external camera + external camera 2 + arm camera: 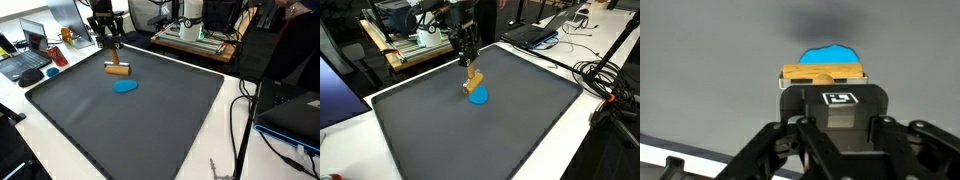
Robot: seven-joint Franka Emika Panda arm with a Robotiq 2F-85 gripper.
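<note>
Just below pincer (110,56), wooden roller (118,69)

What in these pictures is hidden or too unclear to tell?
1. Wrist view: the gripper covers its own fingertips with its body, so where they grip the wooden roller is hidden.
2. Wrist view: the roller hides the near part of the blue piece.
</note>
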